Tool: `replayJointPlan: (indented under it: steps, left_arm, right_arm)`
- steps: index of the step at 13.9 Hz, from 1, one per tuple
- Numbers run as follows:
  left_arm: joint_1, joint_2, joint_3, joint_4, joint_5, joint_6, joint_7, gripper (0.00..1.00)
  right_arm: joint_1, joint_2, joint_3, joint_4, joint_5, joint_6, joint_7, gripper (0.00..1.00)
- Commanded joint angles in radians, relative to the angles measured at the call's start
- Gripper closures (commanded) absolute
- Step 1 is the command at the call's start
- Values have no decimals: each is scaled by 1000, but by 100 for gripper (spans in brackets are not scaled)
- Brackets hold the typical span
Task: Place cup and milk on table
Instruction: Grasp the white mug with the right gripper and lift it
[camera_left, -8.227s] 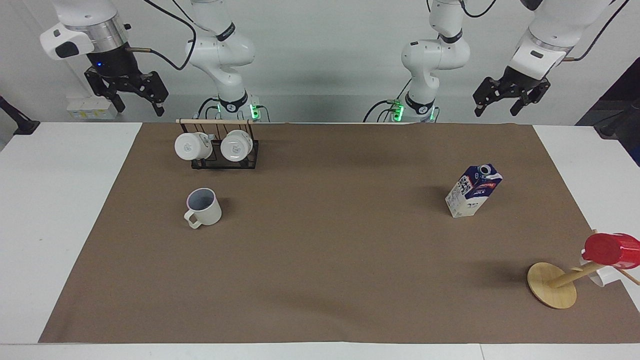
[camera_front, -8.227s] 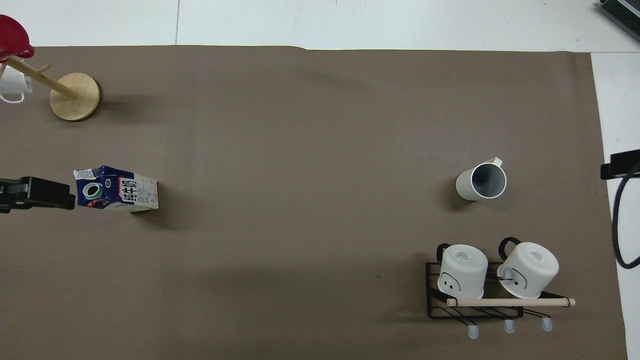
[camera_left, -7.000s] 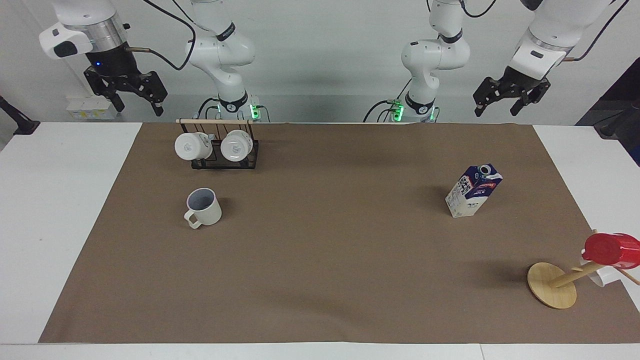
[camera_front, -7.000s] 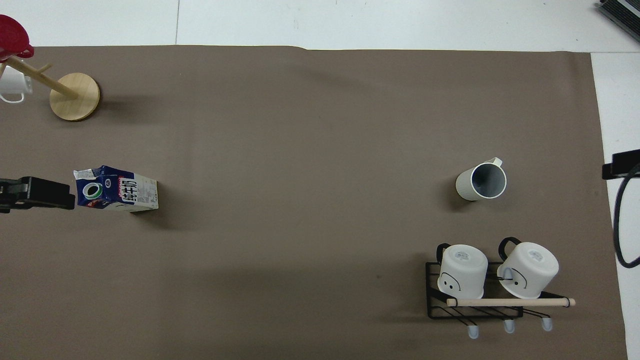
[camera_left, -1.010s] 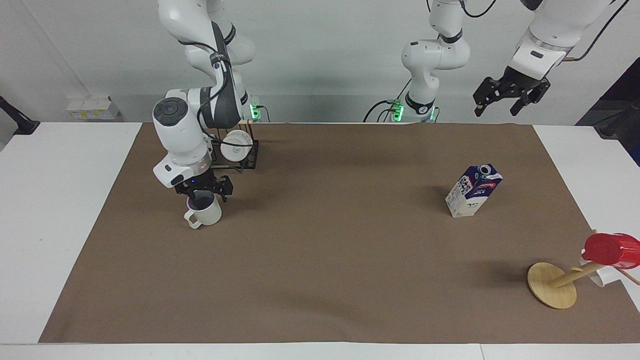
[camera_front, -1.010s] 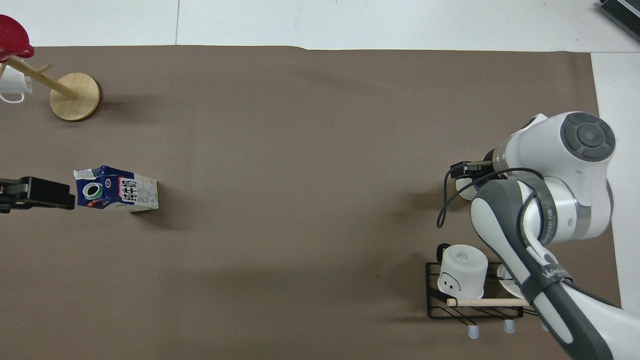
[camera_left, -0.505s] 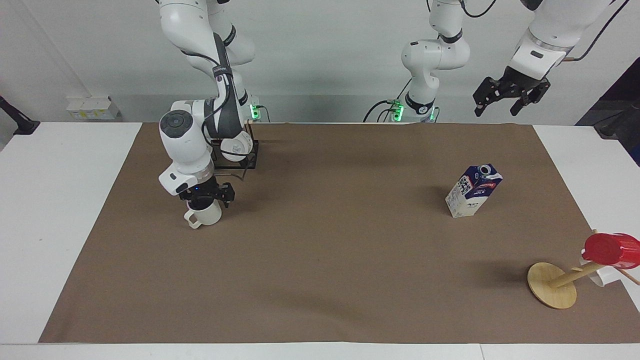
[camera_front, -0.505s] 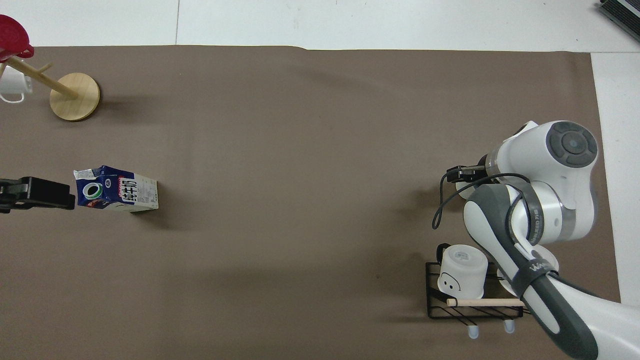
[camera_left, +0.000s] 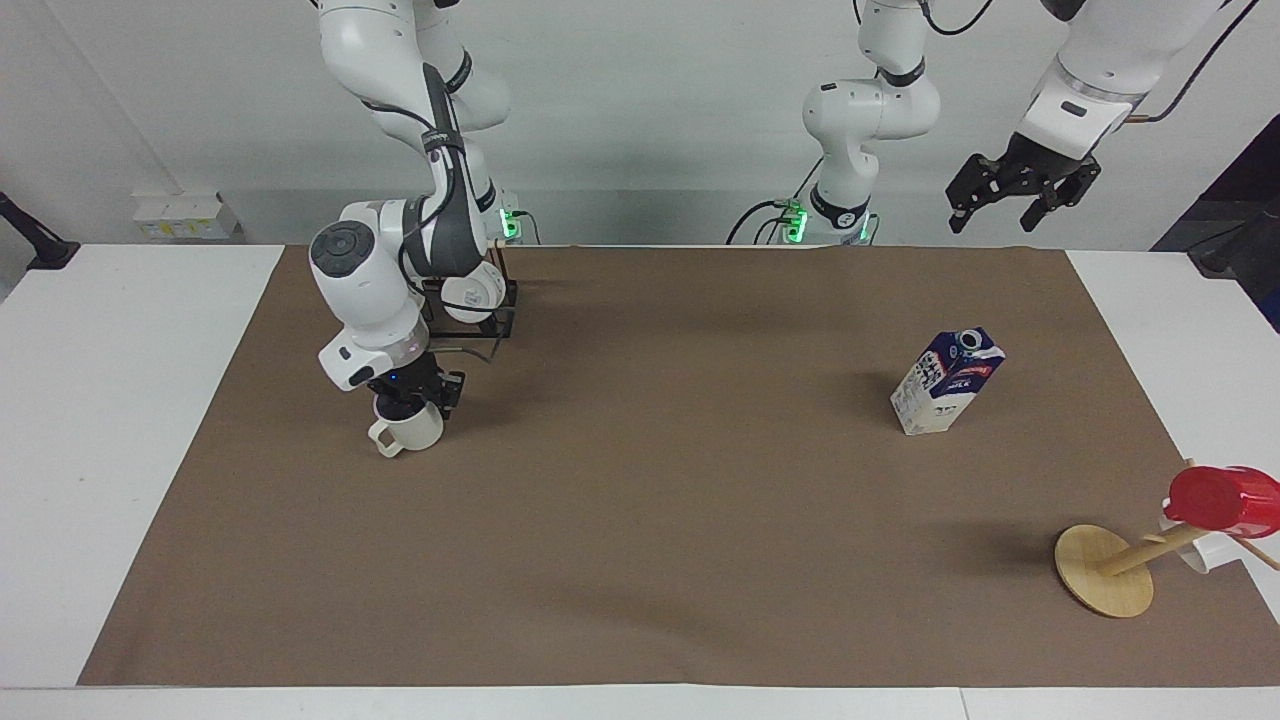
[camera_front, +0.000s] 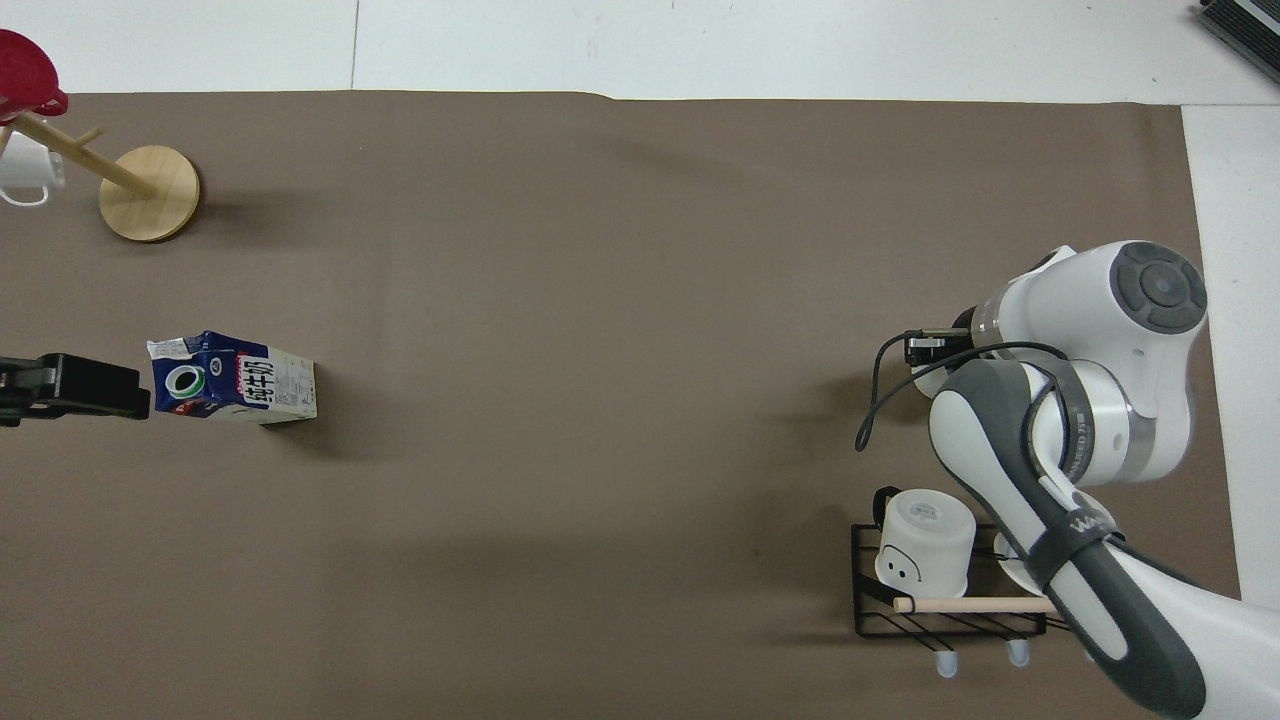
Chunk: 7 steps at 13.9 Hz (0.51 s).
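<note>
Your right gripper (camera_left: 408, 402) is closing its fingers on the rim of the cream-white mug with a loop handle (camera_left: 412, 430), which stands on the brown sheet of the white counter (camera_left: 140, 330), farther from the robots than the black wire rack of white mugs (camera_left: 470, 300). Your left gripper (camera_left: 1020, 195) waits with fingers spread, raised over the counter's edge. The navy-and-white gable-top milk carton (camera_left: 945, 383) stands toward the left arm's end.

Your cup (camera_left: 412, 432) stands on the surface (camera_left: 110, 420) at the right arm's end, farther from the robots than the rack (camera_left: 470, 305). Milk (camera_left: 945, 383) stands at the left arm's end, nearer the robots than the stand (camera_left: 1105, 583). Right claw (camera_left: 408, 400) is at the cup's rim; left claw (camera_left: 1020, 190) waits raised.
</note>
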Motion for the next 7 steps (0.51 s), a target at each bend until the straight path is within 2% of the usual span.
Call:
replayJointPlan:
  steps: [1,5,7]
  left_arm:
    - [-8,4,5,18,13,-22,-10,0]
    - [-8,4,5,18,13,-22,-9,0]
    - [-8,4,5,18,13,-22,-9,0]
  right_arm:
    - [-15,1,6,-10,24,23,-24,100]
    - [-21,4,6,10,27,20,-17,100]
    - [-21,4,4,62,54,1,-4,100]
